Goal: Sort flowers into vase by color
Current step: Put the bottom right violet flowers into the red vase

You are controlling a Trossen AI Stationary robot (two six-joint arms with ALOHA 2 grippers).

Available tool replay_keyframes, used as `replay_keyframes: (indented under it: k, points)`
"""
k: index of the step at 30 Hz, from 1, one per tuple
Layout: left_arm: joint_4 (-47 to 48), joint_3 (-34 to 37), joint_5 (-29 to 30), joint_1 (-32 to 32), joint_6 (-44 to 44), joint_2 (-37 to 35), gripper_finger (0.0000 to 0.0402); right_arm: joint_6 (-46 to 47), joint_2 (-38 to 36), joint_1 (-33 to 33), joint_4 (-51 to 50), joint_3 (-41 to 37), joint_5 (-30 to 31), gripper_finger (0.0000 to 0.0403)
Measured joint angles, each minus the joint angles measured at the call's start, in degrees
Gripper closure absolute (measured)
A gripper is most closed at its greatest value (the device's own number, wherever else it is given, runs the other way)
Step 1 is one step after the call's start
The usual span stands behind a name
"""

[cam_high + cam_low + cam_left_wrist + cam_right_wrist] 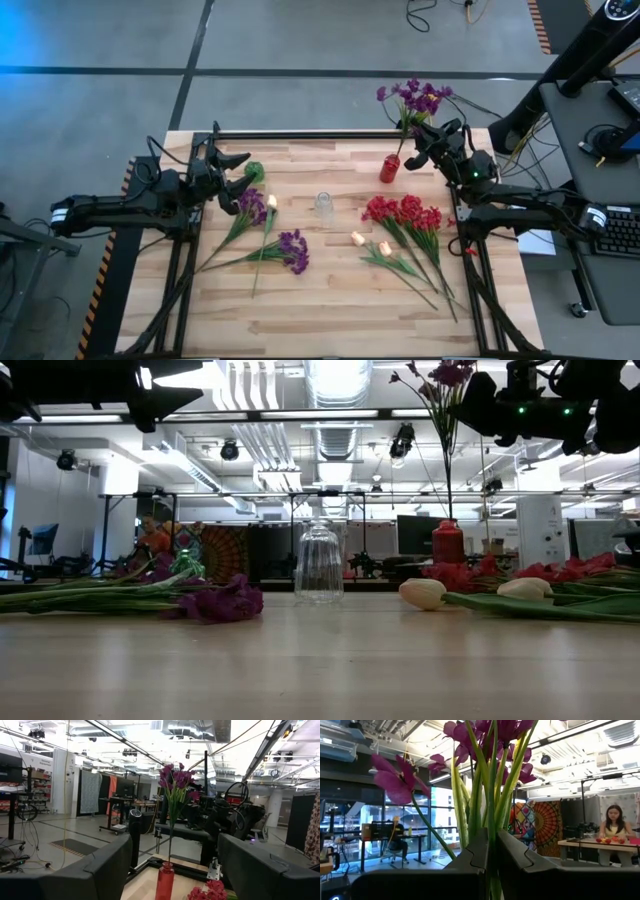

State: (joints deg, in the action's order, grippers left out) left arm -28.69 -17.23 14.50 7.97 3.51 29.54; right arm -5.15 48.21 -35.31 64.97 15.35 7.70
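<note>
Purple flower stem (412, 112) clenched in right gripper (423, 138) jaws, over red vase (389, 168); left gripper (243, 170) jaws released, nr green vase (254, 171), above bench (330, 310).

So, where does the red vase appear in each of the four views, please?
High view: the red vase stands at the table's far edge, right of centre, below the right hand.
Low view: right of the glass vase, far back.
Left wrist view: bottom centre.
Right wrist view: not in it.
Shared landmark: the purple flower whose stem goes into it.
</note>
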Motion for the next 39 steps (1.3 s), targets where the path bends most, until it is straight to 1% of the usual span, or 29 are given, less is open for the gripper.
replay_keyframes:
  k: [21, 24, 33, 39]
  points:
    - [0.02, 0.0, 0.02, 0.02, -0.02, 0.0, 0.0125, 0.09, 0.0, 0.0, -1.26, -0.02, -0.2, 0.0382]
    - [0.02, 0.0, 0.01, 0.01, -0.02, 0.01, 0.0125, 0.58, 0.0, 0.02, -1.25, -0.02, -0.19, 0.0367]
    - [0.02, 0.0, 0.0, 0.02, -0.02, 0.0, 0.0125, 1.09, 0.0, 0.02, -1.69, -0.04, -0.17, 0.0305]
    - [0.07, 0.0, 0.0, 0.0, -0.02, 0.0, 0.0125, 1.27, 0.0, 0.02, -1.7, -0.04, -0.17, 0.0276]
